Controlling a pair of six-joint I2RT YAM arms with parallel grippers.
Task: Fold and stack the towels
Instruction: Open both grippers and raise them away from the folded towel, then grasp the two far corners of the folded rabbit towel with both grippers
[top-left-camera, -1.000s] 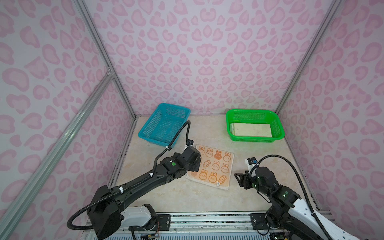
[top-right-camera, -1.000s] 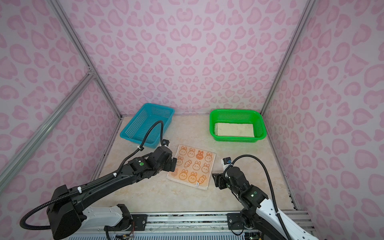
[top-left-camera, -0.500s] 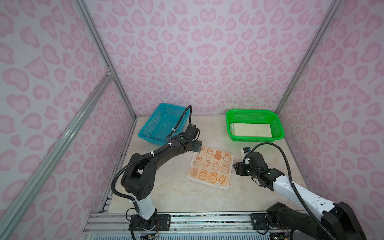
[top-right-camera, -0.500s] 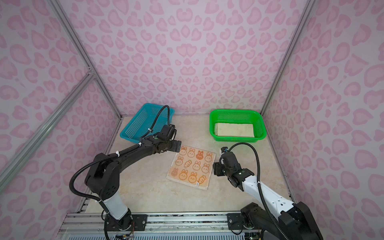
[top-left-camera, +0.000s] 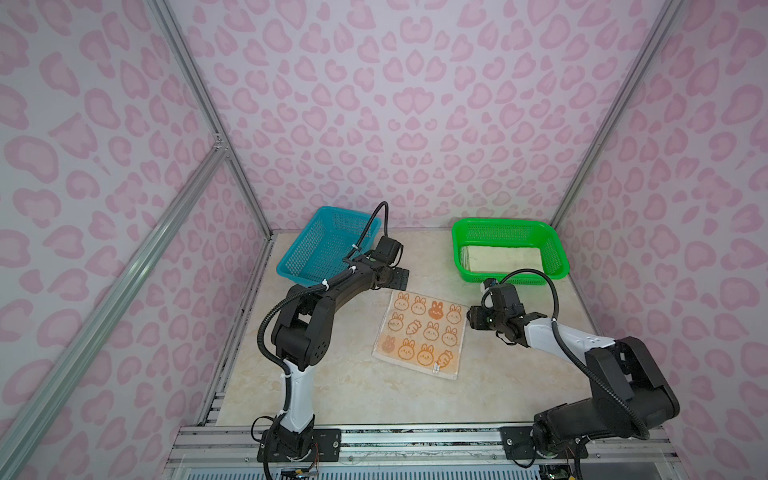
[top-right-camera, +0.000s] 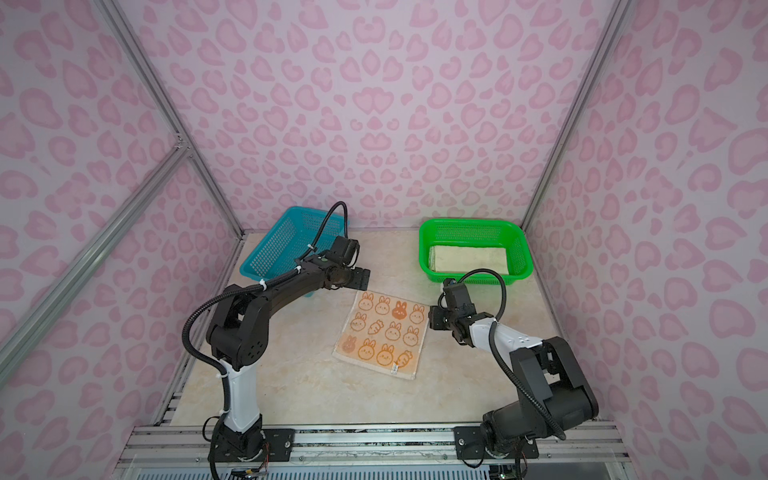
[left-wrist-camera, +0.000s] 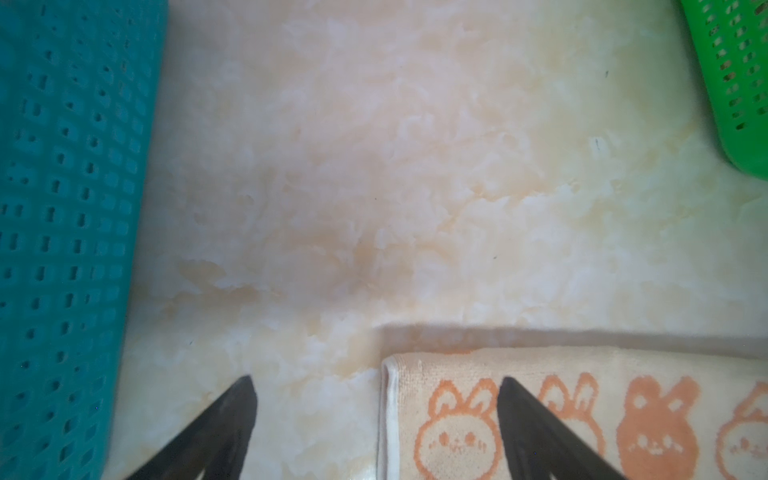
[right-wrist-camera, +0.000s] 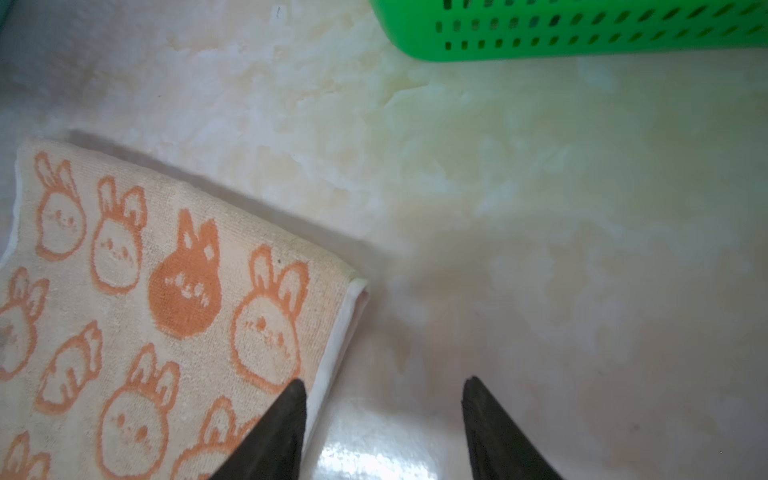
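Marble tabletop (top-left-camera: 332, 386), square terry towel (top-left-camera: 422, 332)

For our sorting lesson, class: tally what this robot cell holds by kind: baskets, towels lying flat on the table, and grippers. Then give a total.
Baskets: 2, blue basket and green basket
Towels flat on the table: 1, rabbit towel
Grippers: 2, left gripper and right gripper
Total: 5
Not counted: the folded cloth in the green basket, whose layers cannot be counted.

Peach rabbit-print towel (top-left-camera: 419, 334), flat, unfolded
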